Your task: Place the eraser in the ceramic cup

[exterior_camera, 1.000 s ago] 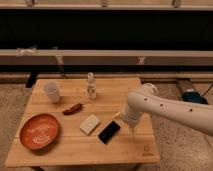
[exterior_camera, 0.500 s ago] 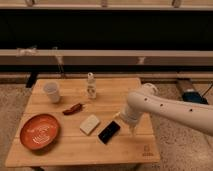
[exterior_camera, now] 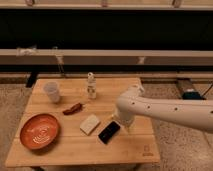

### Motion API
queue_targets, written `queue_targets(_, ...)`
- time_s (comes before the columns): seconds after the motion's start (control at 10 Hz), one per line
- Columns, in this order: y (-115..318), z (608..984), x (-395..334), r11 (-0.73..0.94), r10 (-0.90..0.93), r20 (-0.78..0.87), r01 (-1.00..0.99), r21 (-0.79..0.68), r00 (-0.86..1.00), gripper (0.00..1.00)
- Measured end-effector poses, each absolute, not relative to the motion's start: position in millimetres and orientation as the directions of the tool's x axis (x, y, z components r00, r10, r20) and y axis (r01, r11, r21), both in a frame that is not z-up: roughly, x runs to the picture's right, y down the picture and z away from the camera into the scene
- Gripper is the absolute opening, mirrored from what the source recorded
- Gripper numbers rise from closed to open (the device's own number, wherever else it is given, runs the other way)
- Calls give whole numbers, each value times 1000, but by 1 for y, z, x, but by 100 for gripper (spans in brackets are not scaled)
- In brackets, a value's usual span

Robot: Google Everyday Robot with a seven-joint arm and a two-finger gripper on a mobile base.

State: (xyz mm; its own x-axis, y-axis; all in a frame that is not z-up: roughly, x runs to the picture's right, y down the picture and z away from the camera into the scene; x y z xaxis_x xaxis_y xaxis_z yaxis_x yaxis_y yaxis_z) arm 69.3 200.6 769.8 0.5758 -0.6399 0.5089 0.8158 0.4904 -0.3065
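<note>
The eraser [exterior_camera: 108, 132], a flat black slab, lies on the wooden table [exterior_camera: 137, 150] a little right of centre near the front. The ceramic cup [exterior_camera: 52, 91], small and white, stands upright at the table's back left, far from the eraser. My white arm reaches in from the right. Its gripper [exterior_camera: 122, 125] hangs open well above the eraser's right end with nothing lifted. The two do not meet.
A cream block [exterior_camera: 90, 124] lies just left of the eraser. A reddish-brown item [exterior_camera: 73, 108] sits mid-table, a small clear bottle [exterior_camera: 91, 86] stands at the back centre, and an orange plate [exterior_camera: 39, 131] is at the front left.
</note>
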Motion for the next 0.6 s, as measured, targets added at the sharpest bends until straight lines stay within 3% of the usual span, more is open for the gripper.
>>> queue_targets(0.6, 210, 819, 62, 434, -670, 485, 827, -357, 562, 80)
